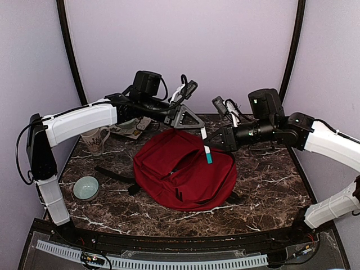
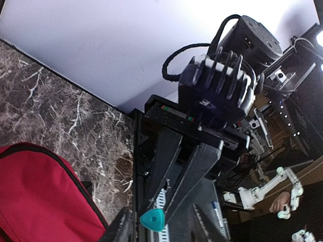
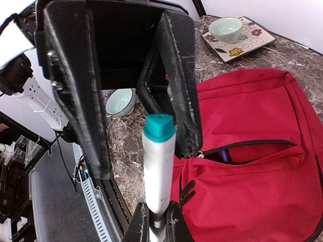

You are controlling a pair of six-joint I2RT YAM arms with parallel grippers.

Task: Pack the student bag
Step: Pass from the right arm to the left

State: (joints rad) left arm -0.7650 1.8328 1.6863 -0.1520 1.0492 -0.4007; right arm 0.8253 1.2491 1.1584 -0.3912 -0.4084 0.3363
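- Bag [image 1: 185,180]: red backpack, lies flat mid-table [image 1: 264,185], front side up, right under both grippers.
- Front pocket [image 3: 252,146]: zip open, slit gapes a bit. Sth purple inside, can't ID.
- R gripper [image 3: 156,224]: clamped round the middle of a white pen [image 3: 157,176]. Teal cap [image 3: 159,127] points away from its cam.
- L gripper [image 3: 146,165]: jaws straddle the upper end, not clamped. One finger abt touching the pen, the other w/ clear gap. Looks like a hand-over, my guess.
- Pen is above the bag, not touching it afaict.
- Handling, est.: bag soft + floppy, no stiff frame, will dent or slide if pushed. Prob light, cloth not slippery, not fragile.
- Grab pt, est.: pocket mouth will sag shut, so one arm shd pinch the upper pocket lip by the zip & lift while the other feeds the pen in. Strap or buckle = 2nd best; flat panels too slack to pinch.
- Others: mug [image 1: 95,139] + bowl [image 1: 86,187] left of bag, well apart. Plate [image 3: 255,35] w/ 2nd bowl [image 3: 225,27] at far left.
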